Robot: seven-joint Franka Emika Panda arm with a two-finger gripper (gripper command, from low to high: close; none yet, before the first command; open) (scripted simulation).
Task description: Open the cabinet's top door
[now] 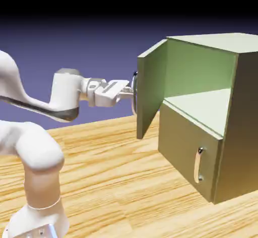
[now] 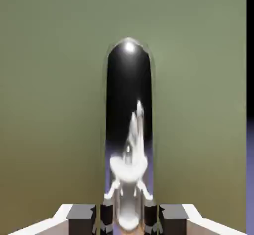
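Observation:
The olive-green cabinet (image 1: 237, 126) stands at the right of the exterior view. Its top door (image 1: 151, 93) is swung wide out toward the arm, baring the pale inner shelf. My gripper (image 1: 132, 92) reaches level from the left and is shut on the top door's silver handle (image 1: 134, 83). In the hand view that handle (image 2: 128, 129) rises as a shiny dark bar between my grey fingertips (image 2: 82, 218), with the door's green panel (image 2: 49, 105) filling the picture behind it.
The shorter lower door (image 1: 186, 156) is closed, its short silver handle (image 1: 198, 165) vertical. The cabinet rests on a wooden table (image 1: 116, 181). The white arm (image 1: 35, 151) rises at the lower left.

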